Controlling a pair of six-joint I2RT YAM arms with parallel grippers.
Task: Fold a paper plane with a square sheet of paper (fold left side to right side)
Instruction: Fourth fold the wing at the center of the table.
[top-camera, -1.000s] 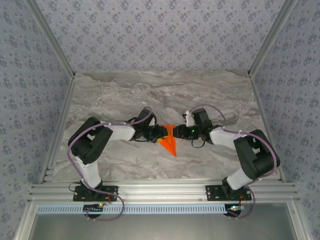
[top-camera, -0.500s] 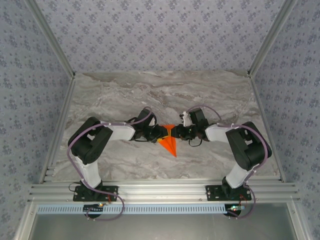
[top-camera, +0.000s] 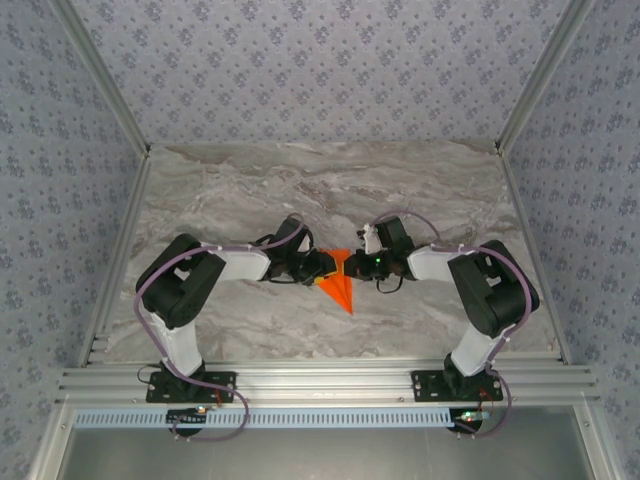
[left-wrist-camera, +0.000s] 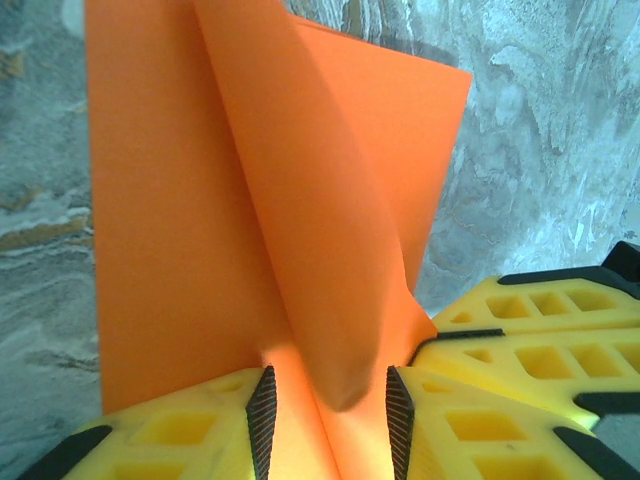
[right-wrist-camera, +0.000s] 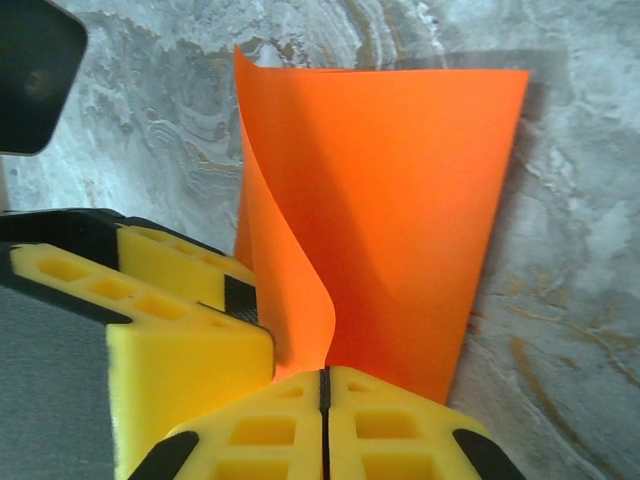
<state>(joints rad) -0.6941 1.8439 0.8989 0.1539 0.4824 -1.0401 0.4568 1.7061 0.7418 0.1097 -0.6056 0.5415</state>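
The sheet of paper (top-camera: 340, 290) sits mid-table on the grey marbled tabletop (top-camera: 250, 190), right between the two arms. From above it's already a pointed wedge, tip aimed at the near edge, so it looks part-way through the folding.

The two claws come at it from opposite sides, and that looks deliberate: one holds the paper in place while the other handles the loose flap.

The left gripper (left-wrist-camera: 330, 392) is only half closed. A puffy, rounded fold of the orange paper stands up between its black pads (left-wrist-camera: 263, 420) without filling the gap. So it looks like it's resting on the paper without gripping, probably to avoid flattening the crease too early.

The right gripper (right-wrist-camera: 322, 388) is clamped fully together. The curled edge of the raised flap runs straight down into the seam between its yellow fingers (right-wrist-camera: 390, 425), so it's pinching that edge. The rest of the sheet stands raised off the table beyond it. The left claw's yellow finger sits just beside that flap in the right wrist view.

With a left-to-right fold wanted, the pinched flap is presumably what gets carried over.
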